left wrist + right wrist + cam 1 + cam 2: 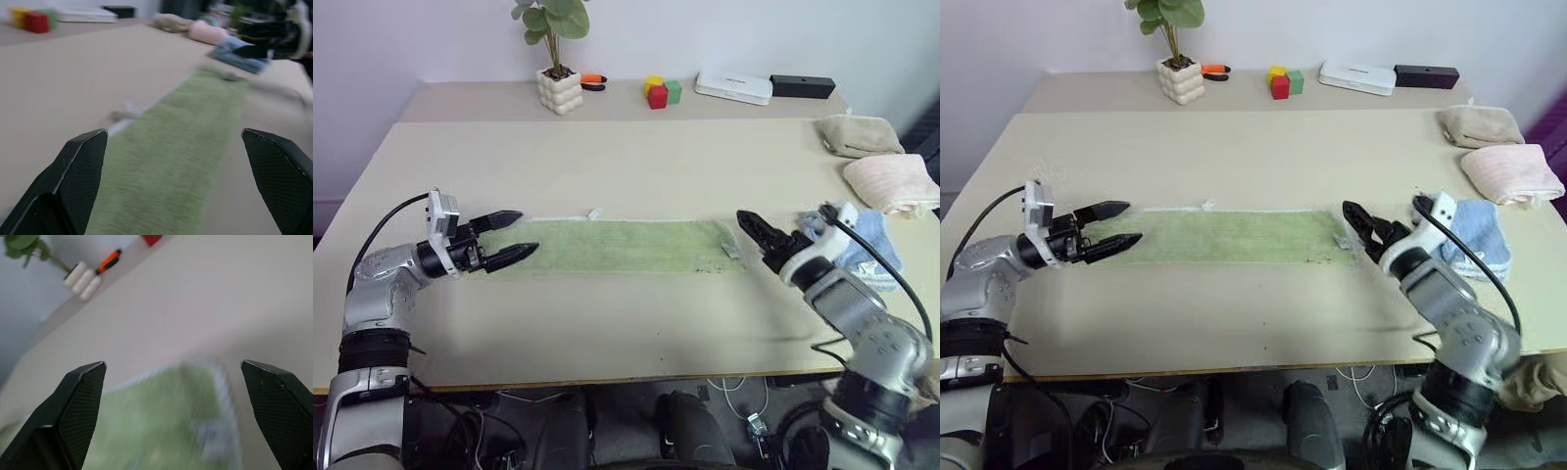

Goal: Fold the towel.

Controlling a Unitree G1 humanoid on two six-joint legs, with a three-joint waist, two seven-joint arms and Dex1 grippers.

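The towel (617,246) is a long light green strip lying flat across the middle of the table (607,157), with a whitish far edge and a small dark mark near its right end. My left gripper (529,232) hovers level at the towel's left end, pointing along it, open and holding nothing. Just past the towel's right end, my right gripper (752,230) points back over the cloth, also open and empty. The left wrist view looks down the length of the towel (181,147) between spread fingers. The right wrist view has the towel's end (171,416) between wide-apart fingers.
A light blue towel (871,245) lies under my right forearm. Pink (891,182) and beige (859,135) folded towels sit at the right edge. Along the back stand a potted plant (559,90), coloured blocks (658,93), a white box (733,86) and a black box (802,85).
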